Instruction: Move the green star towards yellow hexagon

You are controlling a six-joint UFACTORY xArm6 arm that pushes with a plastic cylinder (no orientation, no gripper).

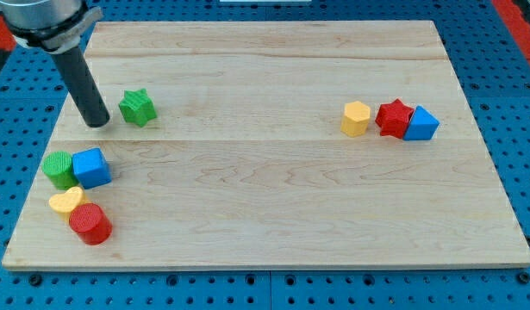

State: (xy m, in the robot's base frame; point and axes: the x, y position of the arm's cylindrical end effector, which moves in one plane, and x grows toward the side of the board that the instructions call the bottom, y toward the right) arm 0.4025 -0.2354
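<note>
We see my tip (pixel 98 123) resting on the wooden board (pixel 273 198) near its upper left part. It is a plain dark rod with no jaws, so nothing on it opens, closes or grips. The green star (pixel 137 107) sits just beside the tip, at about two o'clock from it, with a thin gap between them as far as we can tell.

The yellow hexagon (pixel 356 118) lies well apart from the star, far off at three o'clock, toward the view's right. Just off the hexagon's three o'clock side is the red star (pixel 393 117), and the blue triangle-like block (pixel 421 124) presses against that red star at three o'clock again, so the three form a short row.

At six o'clock from the tip we find another cluster. The green cylinder (pixel 58 168) and the blue cube (pixel 92 168) stand side by side, touching, the cube at three o'clock of the cylinder. Below them the yellow heart (pixel 65 201) lies near the board's left edge, and the red cylinder (pixel 90 224) touches it at about five o'clock.
</note>
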